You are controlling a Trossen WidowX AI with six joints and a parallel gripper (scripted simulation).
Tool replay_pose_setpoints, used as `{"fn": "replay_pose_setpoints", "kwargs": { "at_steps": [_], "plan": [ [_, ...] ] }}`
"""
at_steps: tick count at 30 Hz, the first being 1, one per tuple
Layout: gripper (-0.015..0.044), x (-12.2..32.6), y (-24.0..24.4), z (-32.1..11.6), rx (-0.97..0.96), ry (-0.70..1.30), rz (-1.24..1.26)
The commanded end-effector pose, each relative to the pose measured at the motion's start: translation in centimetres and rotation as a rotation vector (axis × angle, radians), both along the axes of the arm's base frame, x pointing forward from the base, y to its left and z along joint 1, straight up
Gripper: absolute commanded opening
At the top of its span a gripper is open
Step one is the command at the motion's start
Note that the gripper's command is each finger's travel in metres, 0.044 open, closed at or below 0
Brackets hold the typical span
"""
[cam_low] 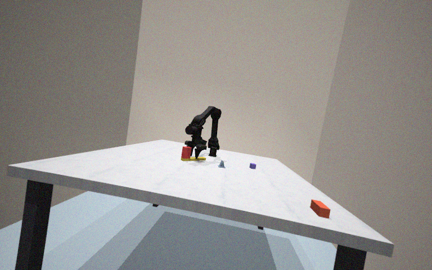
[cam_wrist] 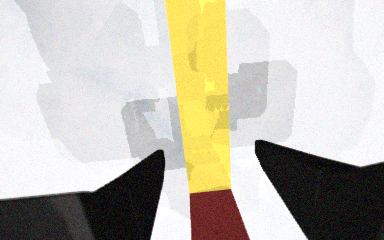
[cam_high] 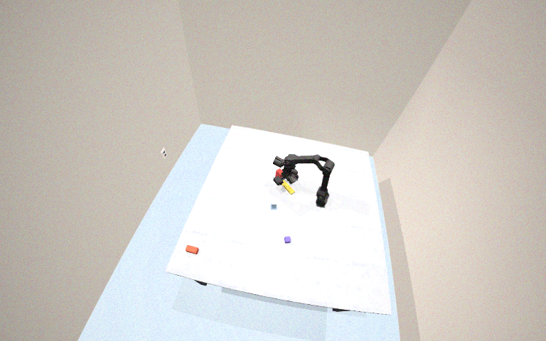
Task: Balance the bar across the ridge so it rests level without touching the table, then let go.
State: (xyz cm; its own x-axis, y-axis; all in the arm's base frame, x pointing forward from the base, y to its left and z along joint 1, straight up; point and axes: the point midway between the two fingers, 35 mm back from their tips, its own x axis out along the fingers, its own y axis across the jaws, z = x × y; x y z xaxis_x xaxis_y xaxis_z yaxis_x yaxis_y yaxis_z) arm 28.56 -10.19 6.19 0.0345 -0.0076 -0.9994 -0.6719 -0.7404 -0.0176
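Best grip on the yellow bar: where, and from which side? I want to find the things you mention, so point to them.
I'd come from above, gripper (cam_high: 284,179) (cam_low: 193,156) (cam_wrist: 209,150) fingers across the narrow width, on the bare stretch near the red block (cam_high: 279,172) (cam_low: 186,152) (cam_wrist: 218,215). The yellow bar (cam_high: 288,187) (cam_low: 199,158) (cam_wrist: 205,120) lies flat and long, with its loaded end likely heavier.

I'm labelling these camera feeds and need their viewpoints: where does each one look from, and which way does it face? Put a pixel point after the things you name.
Top: high above the table (cam_high: 241,265), facing steeply down across it; the whole arm shows, gripper (cam_high: 284,178) (cam_low: 194,156) (cam_wrist: 209,150) included.
Exterior: off one side of the table (cam_low: 127,187), slightly above its top, looking across it; the arm shows from base to gripper.
Wrist: on the arm's wrist, facing down along the yellow bar (cam_high: 288,187) (cam_low: 198,158) (cam_wrist: 205,100); only two black fingers show.
Top and exterior share the ridge (cam_high: 274,204) (cam_low: 221,164) and purple cube (cam_high: 287,239) (cam_low: 252,165).
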Motion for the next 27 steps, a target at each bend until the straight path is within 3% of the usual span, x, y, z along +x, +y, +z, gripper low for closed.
{"fn": "replay_pose_setpoints", "kwargs": {
  "at_steps": [1,19,25,27],
  "plan": [
    [0.0315,-0.13,-0.01,-0.83,-0.002,0.008,0.005],
    [0.0315,-0.14,-0.01,-1.40,-0.002,0.008,0.005],
    [0.0157,-0.13,0.05,-1.35,0.002,0.006,0.000],
    [0.0144,-0.13,0.05,-1.35,0.002,0.006,0.000]
  ]
}}
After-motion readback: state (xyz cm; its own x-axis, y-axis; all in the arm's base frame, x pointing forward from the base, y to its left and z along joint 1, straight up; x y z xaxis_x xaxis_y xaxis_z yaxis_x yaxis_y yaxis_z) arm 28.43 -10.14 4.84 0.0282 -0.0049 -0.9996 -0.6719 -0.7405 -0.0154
